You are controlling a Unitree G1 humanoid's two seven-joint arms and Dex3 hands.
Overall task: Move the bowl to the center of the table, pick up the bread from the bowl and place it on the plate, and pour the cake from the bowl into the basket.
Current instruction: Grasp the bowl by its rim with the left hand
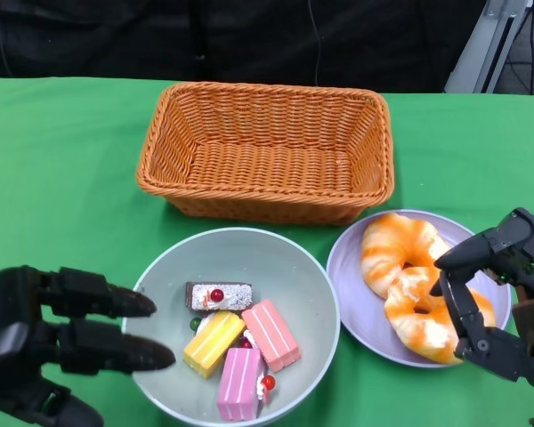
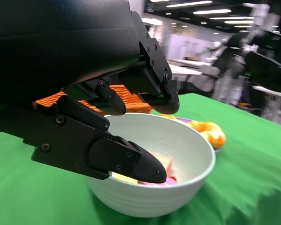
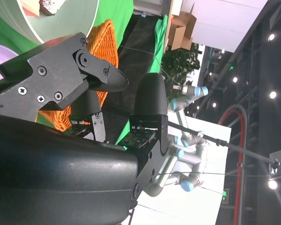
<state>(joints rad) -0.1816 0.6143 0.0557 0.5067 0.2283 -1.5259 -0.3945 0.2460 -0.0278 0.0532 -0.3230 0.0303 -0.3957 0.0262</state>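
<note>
A pale grey-green bowl (image 1: 311,285) sits near the table's front, holding several toy cake pieces (image 1: 236,342). Right of it a lilac plate (image 1: 347,267) carries two orange-and-white bread pieces (image 1: 400,253). Behind them stands an orange wicker basket (image 1: 267,147) with nothing in it. My left hand (image 1: 62,342) hovers at the bowl's left rim, fingers spread, holding nothing; the left wrist view shows its fingers (image 2: 126,157) just over the bowl (image 2: 187,173). My right hand (image 1: 498,294) is above the plate's right side, fingers nearly closed, empty.
Green cloth (image 1: 62,178) covers the table, with bare cloth left of the basket and at the far right. In the right wrist view the basket (image 3: 105,42) lies beyond my fingers (image 3: 105,77), with a room and other robot arms behind.
</note>
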